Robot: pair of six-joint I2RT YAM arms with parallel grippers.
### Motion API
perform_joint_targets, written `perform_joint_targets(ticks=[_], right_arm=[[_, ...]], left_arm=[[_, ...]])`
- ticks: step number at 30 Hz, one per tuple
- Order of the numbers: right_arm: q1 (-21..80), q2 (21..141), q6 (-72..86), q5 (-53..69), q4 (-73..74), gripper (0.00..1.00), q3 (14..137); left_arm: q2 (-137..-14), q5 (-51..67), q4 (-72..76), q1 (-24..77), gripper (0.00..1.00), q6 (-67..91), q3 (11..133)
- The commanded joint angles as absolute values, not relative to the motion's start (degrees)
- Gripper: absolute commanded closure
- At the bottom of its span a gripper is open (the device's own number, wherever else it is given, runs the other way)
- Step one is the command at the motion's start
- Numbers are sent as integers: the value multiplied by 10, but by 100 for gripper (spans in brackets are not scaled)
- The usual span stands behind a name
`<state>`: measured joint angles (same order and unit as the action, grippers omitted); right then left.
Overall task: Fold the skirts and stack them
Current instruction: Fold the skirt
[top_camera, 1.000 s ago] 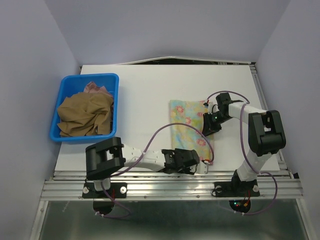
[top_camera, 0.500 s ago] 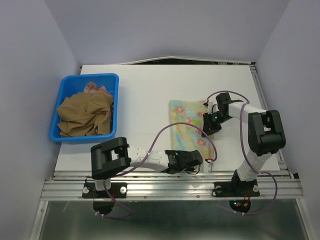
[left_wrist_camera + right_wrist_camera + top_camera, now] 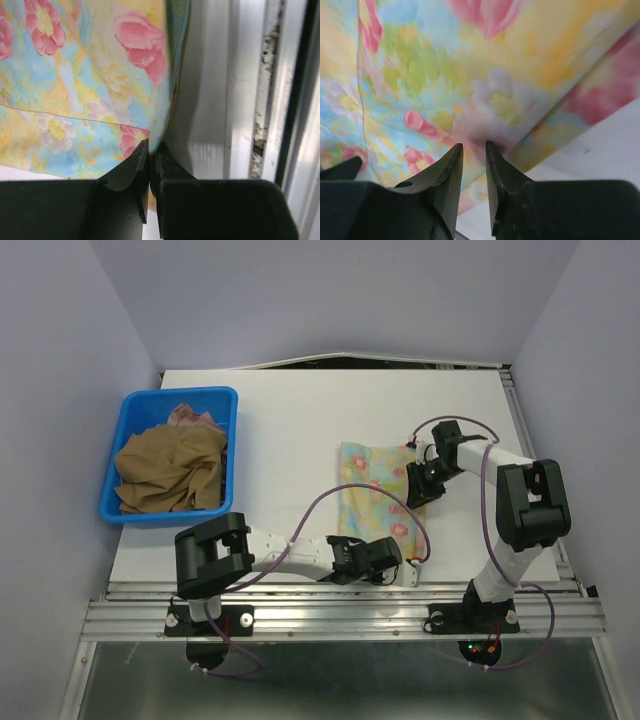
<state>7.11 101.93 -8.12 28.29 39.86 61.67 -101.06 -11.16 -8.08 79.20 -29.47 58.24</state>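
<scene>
Bin (image 3: 180, 392), left of frame: brown skirt (image 3: 165, 470) and pink skirt (image 3: 190, 418) heaped inside. Floral skirt (image 3: 375, 485) lies flat on the tabletop (image 3: 290, 440), centre-right, long axis top-to-bottom of frame. Both pincers sit on its edges. Left pincer (image 3: 150, 147) is at the lower-left corner, closed on the hem. Right pincer (image 3: 474, 146) is higher up, on the right edge, jaws a slit apart, cloth at the tips; can't tell if it's nipped. Cloth lies frame-left of the right pincer, so likely next: carry that edge left, across the short axis.

Floral skirt (image 3: 470, 75) fills most of the frame. Right gripper (image 3: 474, 145) has its dark fingers (image 3: 445, 180) narrowly apart, tips at the cloth. White table (image 3: 600, 150) lower right.
</scene>
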Motion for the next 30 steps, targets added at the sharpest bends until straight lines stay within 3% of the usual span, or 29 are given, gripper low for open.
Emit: perform_joint_targets(ticks=[1,5,11,16,18,23,30], right_arm=[[68,986,-111,272,377,64,723],[68,1005,-91,309,365,59,810],[68,1055,-41,399,332,57,842],[79,1101,-33,354,239,41,836],[79,1143,-45,345,240,40,857],[79,1193,-88,366,269,42,854],[112,1180,-140,403,305,57,788]], left_arm=[[-964,-30,-166,796,100,-289,605],[-966,-4,-187,795,100,-293,609],[-957,60,-243,772,100,-279,651],[-944,97,-300,766,100,-294,696],[-944,113,-321,758,100,-293,705],[-944,167,-353,726,100,-294,741],[-947,192,-403,672,100,-322,819]])
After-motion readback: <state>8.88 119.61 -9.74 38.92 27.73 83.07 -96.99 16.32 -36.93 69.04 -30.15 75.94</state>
